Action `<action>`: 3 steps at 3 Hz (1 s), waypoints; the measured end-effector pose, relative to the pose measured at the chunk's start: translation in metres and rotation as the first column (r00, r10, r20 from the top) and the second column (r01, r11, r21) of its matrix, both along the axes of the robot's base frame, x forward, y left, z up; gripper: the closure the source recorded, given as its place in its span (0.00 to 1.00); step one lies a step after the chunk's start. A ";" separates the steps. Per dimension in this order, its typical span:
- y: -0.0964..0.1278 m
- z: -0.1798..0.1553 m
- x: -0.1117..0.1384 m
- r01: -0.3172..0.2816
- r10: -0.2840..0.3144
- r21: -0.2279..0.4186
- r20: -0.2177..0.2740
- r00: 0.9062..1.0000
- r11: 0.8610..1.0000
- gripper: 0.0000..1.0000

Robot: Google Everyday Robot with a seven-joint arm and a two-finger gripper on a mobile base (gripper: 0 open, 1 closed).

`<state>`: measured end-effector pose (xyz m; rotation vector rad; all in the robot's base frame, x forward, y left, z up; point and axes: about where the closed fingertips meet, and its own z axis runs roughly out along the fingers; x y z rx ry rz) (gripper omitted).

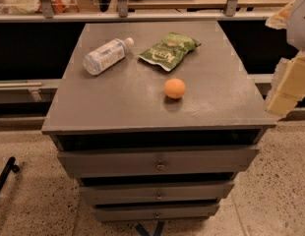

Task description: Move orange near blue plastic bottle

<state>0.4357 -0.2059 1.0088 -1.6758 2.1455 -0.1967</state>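
The orange (175, 88) is small, round and smooth and rests on the grey cabinet top (118, 107), right of centre. The blue plastic bottle (106, 56) lies on its side at the back left, with its white cap pointing right and towards the back. The bottle and the orange are well apart. My gripper (285, 87) is pale yellowish and hangs at the right edge of the view, beyond the cabinet's right side. It is off to the right of the orange and touches nothing.
A green crinkled snack bag (169, 49) lies at the back, right of the bottle and behind the orange. The cabinet has three drawers (160, 165) below. A metal rail (142, 16) runs behind it. A black rod (5, 173) lies on the floor at the left.
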 end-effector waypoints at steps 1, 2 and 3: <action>0.000 0.000 0.000 0.000 0.000 0.000 0.000 1.000 1.000 0.00; 0.001 0.002 0.000 0.002 -0.002 0.021 0.006 1.000 1.000 0.00; 0.008 -0.003 0.005 0.013 -0.015 0.140 0.012 1.000 0.990 0.00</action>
